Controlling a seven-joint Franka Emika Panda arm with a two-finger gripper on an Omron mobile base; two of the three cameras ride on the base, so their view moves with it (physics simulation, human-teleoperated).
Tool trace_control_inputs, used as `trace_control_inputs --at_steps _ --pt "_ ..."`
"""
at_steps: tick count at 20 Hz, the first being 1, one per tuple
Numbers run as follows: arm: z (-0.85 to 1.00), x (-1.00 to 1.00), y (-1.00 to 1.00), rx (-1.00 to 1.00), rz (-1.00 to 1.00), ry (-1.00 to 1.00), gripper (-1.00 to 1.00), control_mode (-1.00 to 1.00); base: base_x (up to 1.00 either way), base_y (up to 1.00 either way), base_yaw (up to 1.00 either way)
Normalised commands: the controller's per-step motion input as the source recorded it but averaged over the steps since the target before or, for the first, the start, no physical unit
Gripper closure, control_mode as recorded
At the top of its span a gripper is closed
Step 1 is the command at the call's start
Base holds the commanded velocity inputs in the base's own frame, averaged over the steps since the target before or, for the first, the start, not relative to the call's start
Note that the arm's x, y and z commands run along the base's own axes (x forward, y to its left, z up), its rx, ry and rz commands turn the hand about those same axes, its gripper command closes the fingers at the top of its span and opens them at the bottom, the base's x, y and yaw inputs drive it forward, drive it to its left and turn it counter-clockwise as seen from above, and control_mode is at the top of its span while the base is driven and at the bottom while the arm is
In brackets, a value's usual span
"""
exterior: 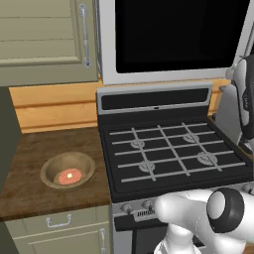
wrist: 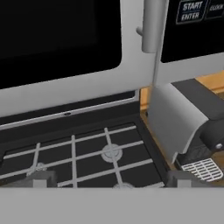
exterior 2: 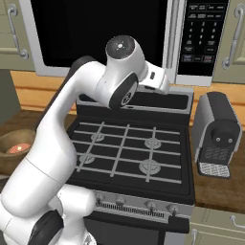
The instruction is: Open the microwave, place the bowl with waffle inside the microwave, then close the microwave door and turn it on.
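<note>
The microwave hangs above the stove with its door shut, the black glass dark. A vertical silver handle runs along the door's right edge, next to the keypad. My gripper is open, its tips wide apart with nothing between them. It hovers over the stove's back right corner, a little below the handle and short of it. The tan wooden bowl sits on the wooden counter left of the stove, with the pink waffle lying in it. In the right base view my arm partly hides the bowl.
The black gas stove lies under my hand. A grey coffee machine stands on the counter right of the stove, close to my gripper's right side. A beige cabinet hangs left of the microwave.
</note>
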Motion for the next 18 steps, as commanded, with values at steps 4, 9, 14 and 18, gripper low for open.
trace_control_inputs --at_steps 4,9,14,18 --pt "0.47 0.00 -0.22 0.00 -0.02 -0.12 -1.00 -1.00 0.00 0.00 0.00" --pt "0.49 0.03 -0.23 0.00 -0.07 -0.01 -1.00 -1.00 0.00 0.00 0.00" --pt "0.39 0.16 -0.30 0.01 -0.05 -0.04 -1.00 -1.00 0.00 0.00 0.00" --pt "0.14 0.38 -0.10 0.00 -0.01 -0.09 -1.00 -1.00 0.00 0.00 0.00"
